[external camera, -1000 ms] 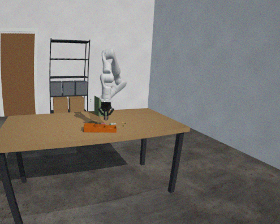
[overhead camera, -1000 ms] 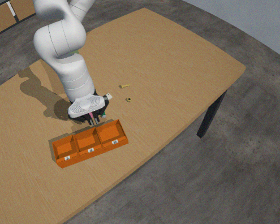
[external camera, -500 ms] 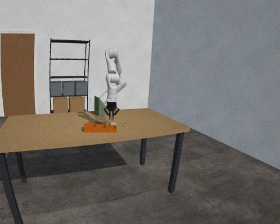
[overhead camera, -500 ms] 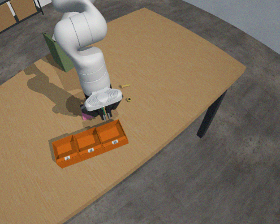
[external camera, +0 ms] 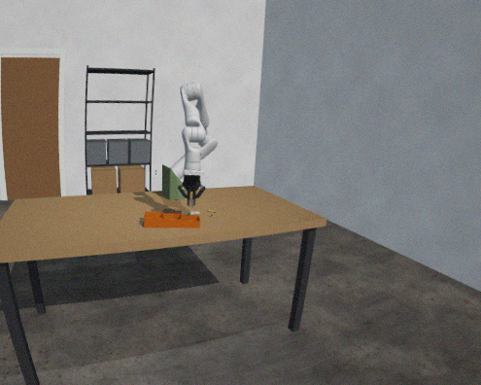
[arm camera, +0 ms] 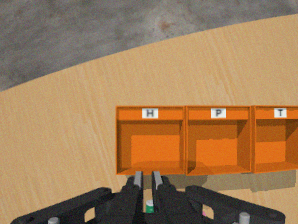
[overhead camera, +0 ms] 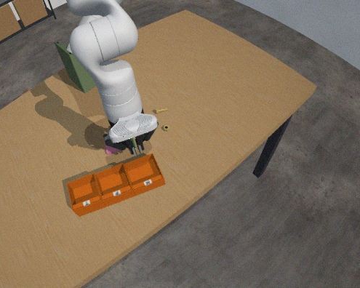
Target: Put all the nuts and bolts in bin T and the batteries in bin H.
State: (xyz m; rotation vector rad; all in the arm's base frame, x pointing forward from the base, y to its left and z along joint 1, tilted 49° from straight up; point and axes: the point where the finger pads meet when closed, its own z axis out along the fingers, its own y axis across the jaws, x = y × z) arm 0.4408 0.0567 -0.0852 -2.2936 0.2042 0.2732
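Overhead, the black gripper (overhead camera: 137, 149) hangs just behind the boxy orange three-cell bin row (overhead camera: 116, 182), its fingers nearly closed above a slim green cylindrical battery (arm camera: 149, 207). A brass bolt (overhead camera: 160, 110) and a hexagonal nut (overhead camera: 165, 127) lie apart on the woodgrain table (overhead camera: 224, 91).

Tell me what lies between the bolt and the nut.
Nothing but a bare stretch of table wood separates the bolt from the nut, as the top view shows.

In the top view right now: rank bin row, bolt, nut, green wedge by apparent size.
1. Bin row
2. Green wedge, partly hidden by the arm, so unsure
3. Bolt
4. Nut, close to the bolt in size
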